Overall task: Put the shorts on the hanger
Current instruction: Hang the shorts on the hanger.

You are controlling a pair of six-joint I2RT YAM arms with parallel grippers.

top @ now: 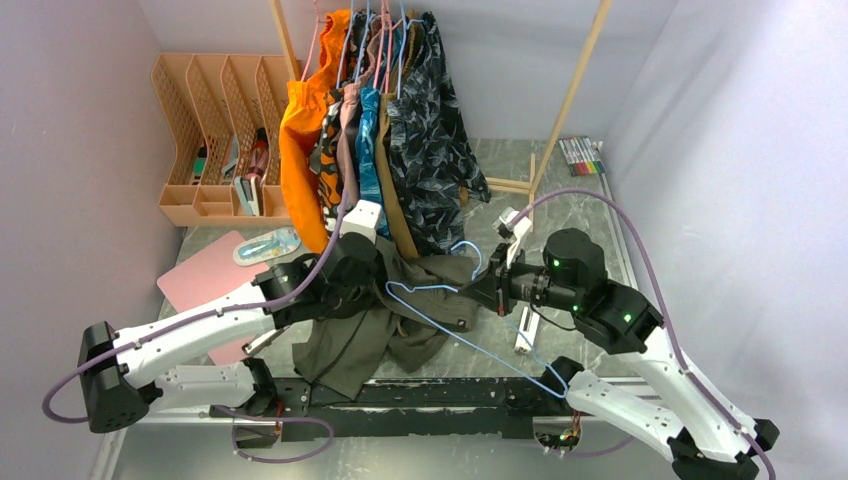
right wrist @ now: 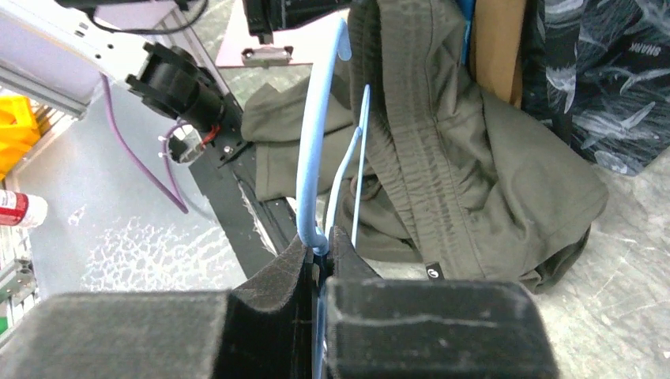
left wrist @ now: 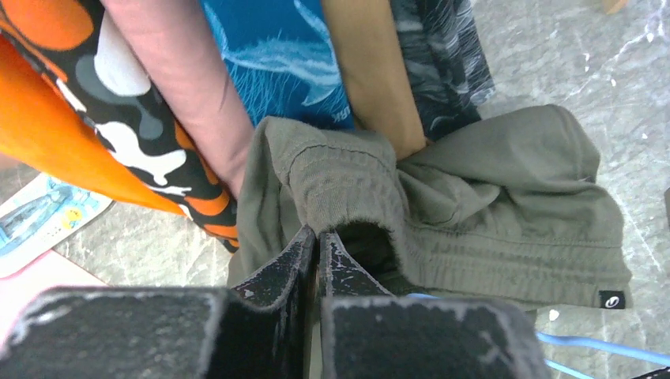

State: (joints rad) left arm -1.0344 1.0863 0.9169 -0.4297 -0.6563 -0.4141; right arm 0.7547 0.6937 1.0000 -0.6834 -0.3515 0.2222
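The olive-green shorts point(top: 365, 335) lie crumpled on the marble table between the two arms, and one part is lifted. My left gripper point(top: 362, 272) is shut on their ribbed waistband point(left wrist: 340, 185), its fingertips point(left wrist: 306, 246) pinched together at the fabric's edge. The light-blue hanger point(top: 440, 288) is held tilted above the shorts, its long bar running toward the near edge. My right gripper point(right wrist: 320, 246) is shut on the hanger point(right wrist: 310, 150) just below its hook. In the right wrist view the shorts point(right wrist: 474, 174) hang just right of the hanger.
A rack behind the shorts carries hanging clothes, among them an orange garment point(top: 300, 150) and a dark patterned one point(top: 435, 150). A tan file organiser point(top: 215, 130) stands at back left, with a pink board point(top: 205, 280) in front of it. Markers point(top: 582, 155) lie at back right.
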